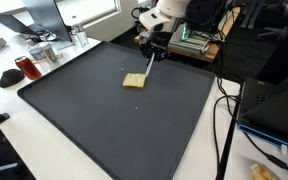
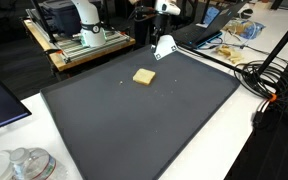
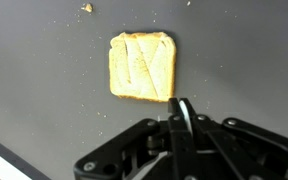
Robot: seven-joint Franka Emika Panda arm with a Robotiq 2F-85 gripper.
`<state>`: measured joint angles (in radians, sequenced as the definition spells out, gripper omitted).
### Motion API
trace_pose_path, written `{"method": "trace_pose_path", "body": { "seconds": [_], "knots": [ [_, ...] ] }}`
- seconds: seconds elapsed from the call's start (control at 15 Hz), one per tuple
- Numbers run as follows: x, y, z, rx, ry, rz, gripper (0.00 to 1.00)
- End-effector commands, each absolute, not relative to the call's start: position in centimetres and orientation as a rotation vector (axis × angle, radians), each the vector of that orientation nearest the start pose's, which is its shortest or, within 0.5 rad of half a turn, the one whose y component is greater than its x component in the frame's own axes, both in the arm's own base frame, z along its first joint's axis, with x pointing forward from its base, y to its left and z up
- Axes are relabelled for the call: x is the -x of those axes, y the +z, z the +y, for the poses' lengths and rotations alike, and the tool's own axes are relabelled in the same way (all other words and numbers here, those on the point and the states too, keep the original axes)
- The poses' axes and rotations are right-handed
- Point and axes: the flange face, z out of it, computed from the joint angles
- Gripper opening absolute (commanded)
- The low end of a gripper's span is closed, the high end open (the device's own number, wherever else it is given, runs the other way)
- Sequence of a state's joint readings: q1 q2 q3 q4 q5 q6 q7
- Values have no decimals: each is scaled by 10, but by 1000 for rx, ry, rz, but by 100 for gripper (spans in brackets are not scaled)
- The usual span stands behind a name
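A: Where's the toast [image 3: 142, 66]?

B: It lies flat on the black mat [image 1: 114, 130], up towards the far edge. It shows in both exterior views and nothing sits on it or leans against it.

A: And the gripper [image 3: 181, 108]?

B: Its jaws are nearly shut with a small gap between them. In the wrist view the tips sit just beside the near edge of the toast, pointing at it. They don't touch it.

A: Is it holding anything?

B: It isn't holding the toast. In an exterior view a thin light line runs from the gripper [image 1: 154, 50] down towards the toast [image 1: 134, 81]. It's a spatula-like tool pinched in the jaws, which explains the tight grip, and its flat white blade shows in the other exterior view.

A: Why is the toast flat and out in the open?

B: My guess is that lying flat with bare mat all round leaves it reachable from above and from the sides. The mat probably also keeps crumbs off the surface [image 1: 24, 140]. One crumb [image 3: 87, 8] lies well apart from the toast, past its far side.

A: Any clutter?

B: There's a mug [image 1: 24, 68] and cables [image 2: 269, 85], all off the mat and well apart from the toast.
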<state>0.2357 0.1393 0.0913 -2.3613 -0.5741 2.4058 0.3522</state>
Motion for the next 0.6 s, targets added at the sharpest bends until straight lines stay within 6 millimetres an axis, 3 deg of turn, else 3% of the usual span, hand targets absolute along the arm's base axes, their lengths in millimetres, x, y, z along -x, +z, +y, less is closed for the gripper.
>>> {"method": "trace_pose_path", "body": {
  "seconds": [0.0,0.53],
  "knots": [
    [-475,258,178,3537,-70,-734,1],
    [-486,224,216,3635,-45,-783,1]
  ]
}}
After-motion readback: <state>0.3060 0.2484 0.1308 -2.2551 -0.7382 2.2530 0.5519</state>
